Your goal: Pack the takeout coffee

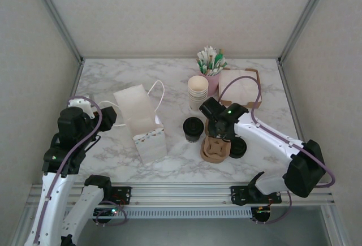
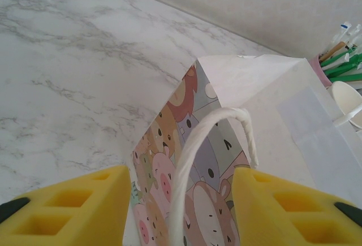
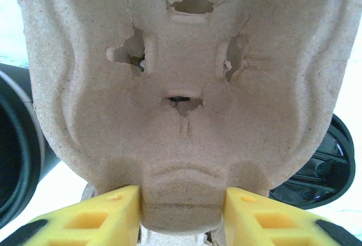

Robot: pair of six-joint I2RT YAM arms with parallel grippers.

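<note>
Right wrist: right gripper (image 3: 182, 215) seemingly clamps the pulp carrier (image 3: 186, 87). Left gripper (image 2: 181, 206) gapes astride the paper bag (image 2: 271, 104) (cartoon-printed); the takeout coffee (image 1: 198, 90) stands beside the carrier.

Cups (image 1: 198, 90) behind carrier (image 1: 215, 149), bag (image 1: 144, 124) left

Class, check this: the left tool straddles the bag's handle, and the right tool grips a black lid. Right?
No. The right wrist view shows the right tool gripping the pulp carrier, not a black lid. The left tool does straddle the handle of the bag.
</note>
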